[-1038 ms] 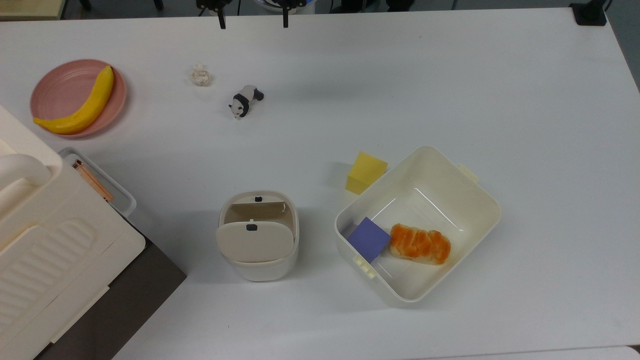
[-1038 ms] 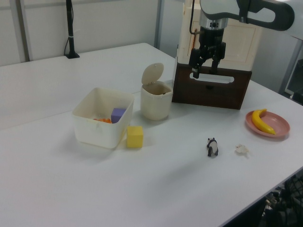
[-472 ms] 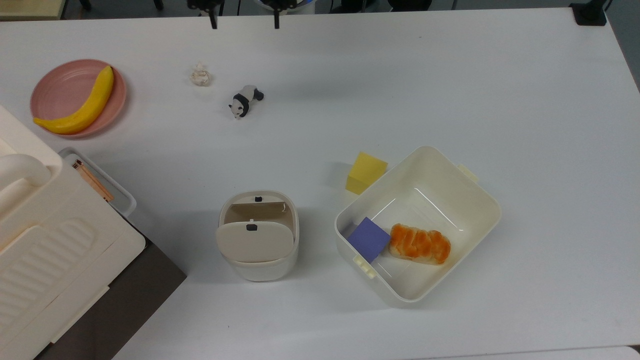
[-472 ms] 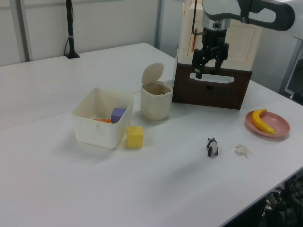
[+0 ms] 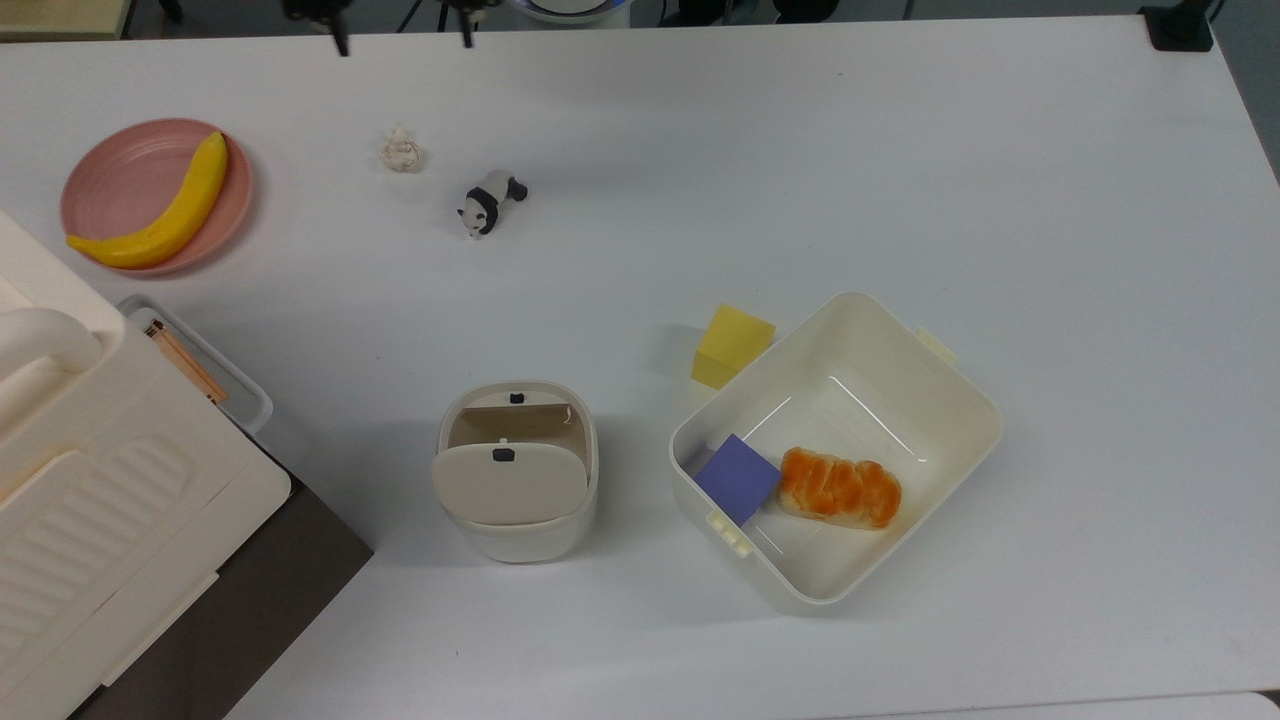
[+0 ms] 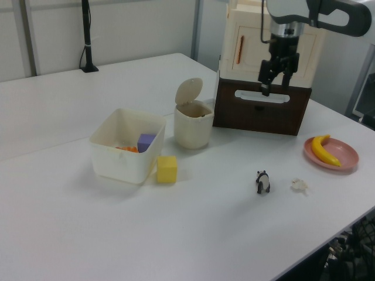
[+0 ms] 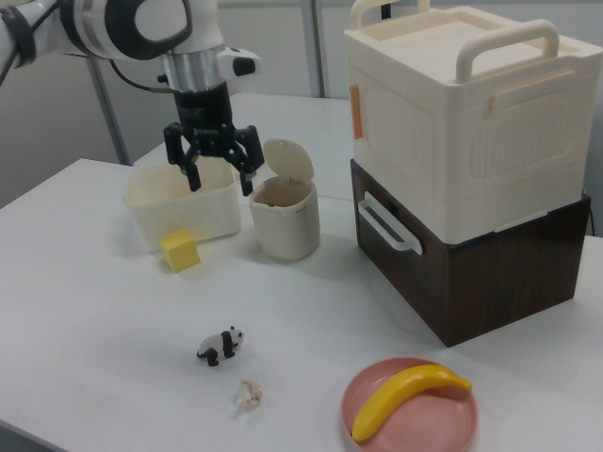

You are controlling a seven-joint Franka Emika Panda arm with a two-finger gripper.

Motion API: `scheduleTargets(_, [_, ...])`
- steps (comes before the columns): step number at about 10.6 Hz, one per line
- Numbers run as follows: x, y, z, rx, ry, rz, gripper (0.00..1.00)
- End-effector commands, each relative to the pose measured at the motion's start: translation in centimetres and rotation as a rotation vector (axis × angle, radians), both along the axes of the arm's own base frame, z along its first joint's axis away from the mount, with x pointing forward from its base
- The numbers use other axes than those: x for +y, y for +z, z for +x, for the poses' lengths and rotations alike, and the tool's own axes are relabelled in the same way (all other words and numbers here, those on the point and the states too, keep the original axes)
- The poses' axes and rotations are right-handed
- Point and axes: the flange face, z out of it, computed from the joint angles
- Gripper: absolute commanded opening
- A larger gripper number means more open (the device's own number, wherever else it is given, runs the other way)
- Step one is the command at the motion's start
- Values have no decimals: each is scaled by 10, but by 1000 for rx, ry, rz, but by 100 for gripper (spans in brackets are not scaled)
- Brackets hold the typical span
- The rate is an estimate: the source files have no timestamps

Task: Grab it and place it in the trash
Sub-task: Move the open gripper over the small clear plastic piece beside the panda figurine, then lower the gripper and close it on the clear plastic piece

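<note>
Fingers [image 5: 341, 45] shifted along table edge [image 5: 800, 25], spread.

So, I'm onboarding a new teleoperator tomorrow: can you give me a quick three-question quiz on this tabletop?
1. True or false: the gripper holds the paper wad.
2. What lies on the pink plate?
3. In the top view, the panda toy stands to which side of the wad: A) the top view's left, B) the top view's right?

Key:
1. False: it hangs open above the table, and the wad lies on the table.
2. A banana.
3. B.
</note>
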Motion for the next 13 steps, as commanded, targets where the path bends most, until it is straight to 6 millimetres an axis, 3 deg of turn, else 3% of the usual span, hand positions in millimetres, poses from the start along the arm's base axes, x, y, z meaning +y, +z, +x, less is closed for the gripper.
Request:
scheduleTargets(1, [-35, -14, -18, 57, 0, 23, 100])
scheduleTargets(5, [-66, -85, -37, 180, -54, 28, 100])
scheduleTargets(8, [-64, -156, -59, 326, -58, 63, 100])
scheduleTargets(12, [-66, -274, -51, 395, -60, 67, 100])
scheduleTargets(13, [-67, -291, -46, 399, -54, 58, 100])
